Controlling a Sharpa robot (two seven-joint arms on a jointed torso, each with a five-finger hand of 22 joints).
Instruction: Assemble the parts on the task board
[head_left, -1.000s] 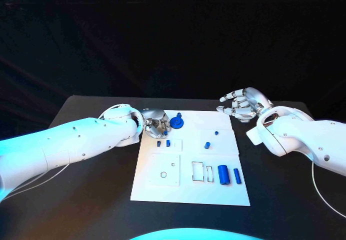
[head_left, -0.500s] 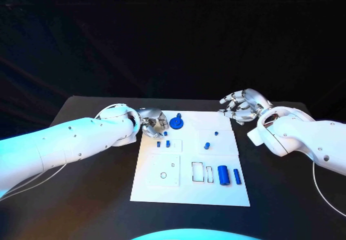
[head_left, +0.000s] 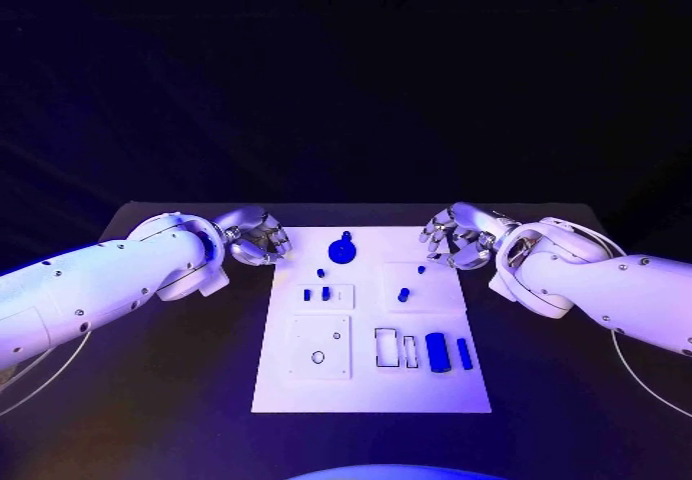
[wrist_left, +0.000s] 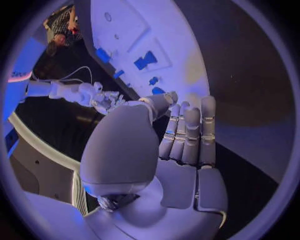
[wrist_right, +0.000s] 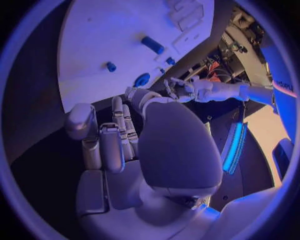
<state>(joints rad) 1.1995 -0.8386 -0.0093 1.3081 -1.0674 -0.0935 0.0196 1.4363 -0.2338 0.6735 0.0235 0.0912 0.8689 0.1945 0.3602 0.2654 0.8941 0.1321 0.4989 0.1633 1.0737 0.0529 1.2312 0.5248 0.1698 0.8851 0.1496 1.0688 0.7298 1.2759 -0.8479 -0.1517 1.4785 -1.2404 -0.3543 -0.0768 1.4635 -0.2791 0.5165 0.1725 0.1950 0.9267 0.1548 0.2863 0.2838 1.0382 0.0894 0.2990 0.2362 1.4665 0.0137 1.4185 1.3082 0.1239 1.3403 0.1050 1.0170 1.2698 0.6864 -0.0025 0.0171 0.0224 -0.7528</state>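
Both hands hold nothing at this moment. The left hand (head_left: 254, 238) hangs over the worktop (head_left: 173, 380) just beside the far left corner of the task board (head_left: 368, 385), with fingers loosely apart; the right hand (head_left: 459, 238) hangs at the far right corner, fingers also spread. Between them the round blue knob (head_left: 343, 250) stands on the board, and small blue pegs (head_left: 316, 294) are near the middle. I judge the next pick should be the small blue peg by the right hand: approach from above, close on it, and do not push the pegs beside
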